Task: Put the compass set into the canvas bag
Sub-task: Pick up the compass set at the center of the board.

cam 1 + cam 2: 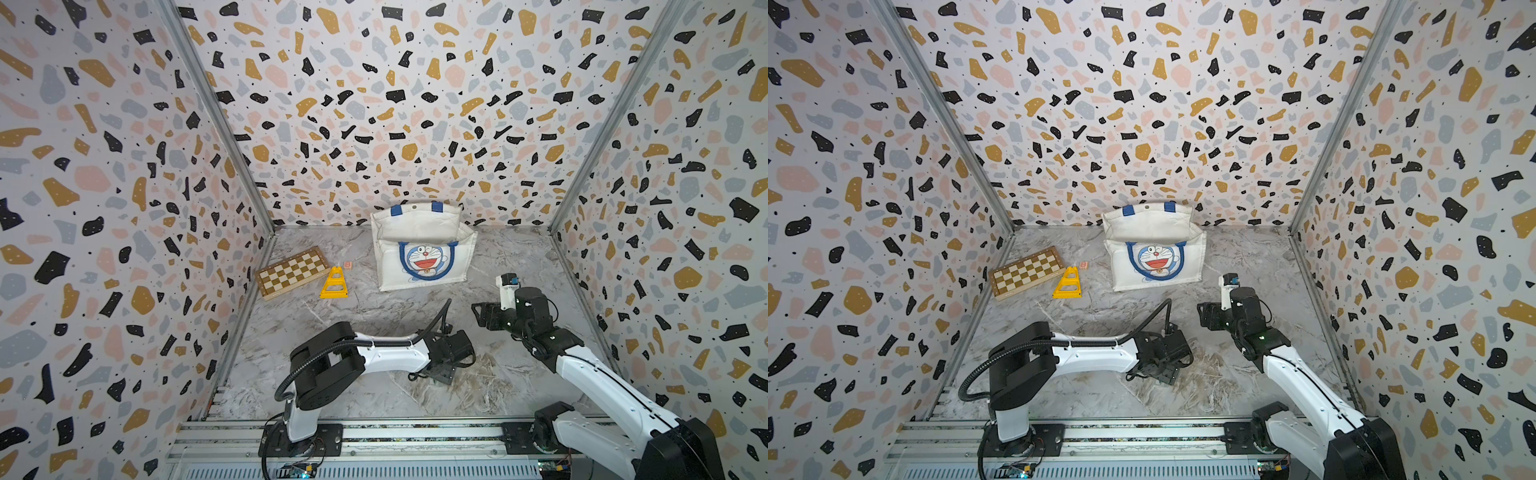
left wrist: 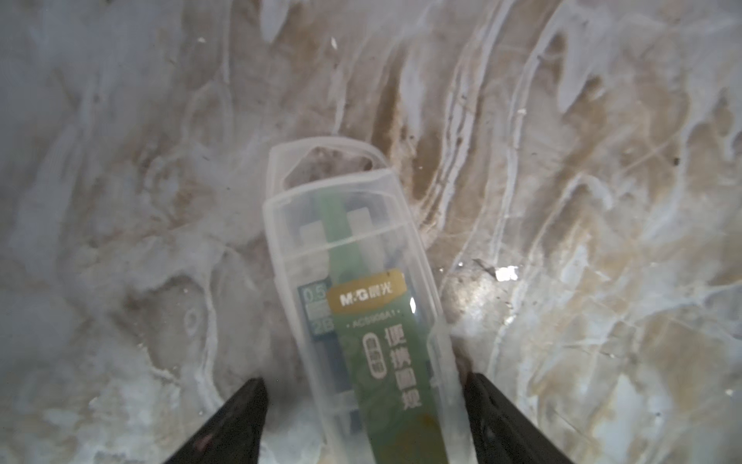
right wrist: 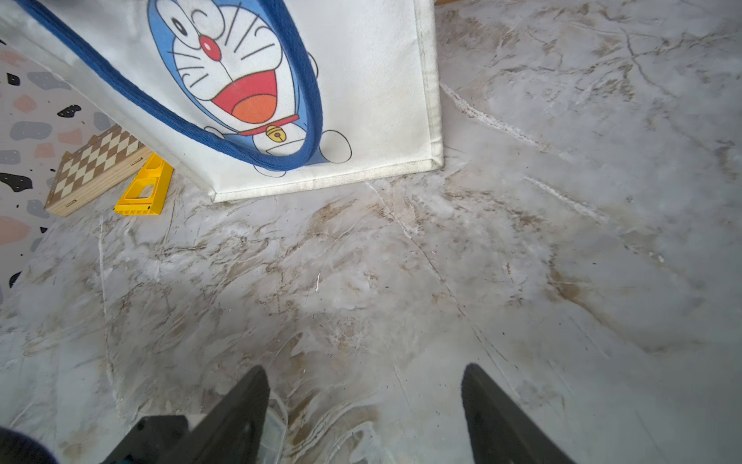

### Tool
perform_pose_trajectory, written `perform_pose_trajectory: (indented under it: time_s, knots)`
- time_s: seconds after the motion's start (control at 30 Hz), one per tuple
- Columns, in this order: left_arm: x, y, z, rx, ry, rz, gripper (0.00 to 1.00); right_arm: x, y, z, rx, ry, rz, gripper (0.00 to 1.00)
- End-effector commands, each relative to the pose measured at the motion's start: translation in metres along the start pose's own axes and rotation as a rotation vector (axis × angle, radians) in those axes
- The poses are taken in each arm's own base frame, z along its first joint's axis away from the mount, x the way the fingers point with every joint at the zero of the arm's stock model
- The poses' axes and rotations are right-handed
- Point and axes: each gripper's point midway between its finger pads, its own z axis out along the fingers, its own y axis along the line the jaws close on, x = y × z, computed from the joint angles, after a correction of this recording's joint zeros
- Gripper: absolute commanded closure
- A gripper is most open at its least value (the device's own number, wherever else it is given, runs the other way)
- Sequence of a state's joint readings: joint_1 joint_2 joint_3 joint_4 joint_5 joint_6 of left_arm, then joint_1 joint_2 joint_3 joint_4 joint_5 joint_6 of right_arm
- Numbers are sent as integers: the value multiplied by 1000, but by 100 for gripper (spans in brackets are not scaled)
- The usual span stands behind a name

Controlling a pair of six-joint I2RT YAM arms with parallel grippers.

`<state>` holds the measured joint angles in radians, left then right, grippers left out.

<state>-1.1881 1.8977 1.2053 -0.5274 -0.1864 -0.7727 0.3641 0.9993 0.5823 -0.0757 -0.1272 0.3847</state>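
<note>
In both top views the table (image 1: pixel 365 316) (image 1: pixel 1100 316) is a grey-and-brown marbled sheet, closed in on three sides by walls (image 1: pixel 407 104) (image 1: pixel 1142 104) printed with black, ochre, pink and grey flecks. The canvas bag (image 1: pixel 424 257) (image 1: pixel 1154 266) stands upright at the middle of the far edge, mouth open. A chessboard (image 1: pixel 291 272) (image 1: pixel 1027 272) and a yellow stand (image 1: pixel 333 284) (image 1: pixel 1067 284) lie by the left edge. The left hand (image 1: pixel 440 374) (image 1: pixel 1163 376) points down at the table's near half, hiding what is under it. The right hand (image 1: pixel 478 313) (image 1: pixel 1202 313) hangs above the table in front of the bag.

The left wrist view shows the compass set (image 2: pixel 361 305), a clear case with a green label, lying flat on the marbled surface. It sits between the spread fingers (image 2: pixel 241 418) of the left hand (image 2: pixel 361 381), with a gap on one side.

In the right wrist view the right hand (image 3: pixel 363 373) is spread with nothing between its fingers. Beyond it are bare table (image 3: pixel 522 241), the bag (image 3: pixel 373 80), chessboard (image 3: pixel 96 168) and stand (image 3: pixel 144 189).
</note>
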Motion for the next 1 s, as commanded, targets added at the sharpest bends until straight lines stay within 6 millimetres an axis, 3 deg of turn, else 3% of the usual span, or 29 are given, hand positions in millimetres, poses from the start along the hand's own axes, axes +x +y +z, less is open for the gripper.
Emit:
perform_pose_trajectory:
  time_s: [0.0,0.2,0.33,0.43,0.67,0.83,0.97]
  knots:
    - [-2,1,-5,-18,-28,-6,34,-6,7,-3,-36,-26,1,22]
    - [-21,5,-30,33,-181,28,57,-3,24,2,-130,11,12,22]
    - [-29,4,-47,86,-281,86,62,-1,45,1,-256,39,23,21]
    - [-35,1,-65,152,-378,165,66,3,75,-8,-437,67,-3,19]
    - [-46,7,-106,190,-579,307,68,32,127,-18,-666,192,-31,12]
    - [-48,13,-115,184,-622,314,68,51,138,-16,-753,266,18,23]
    - [-47,12,-114,193,-627,308,69,57,145,-22,-822,287,51,41]
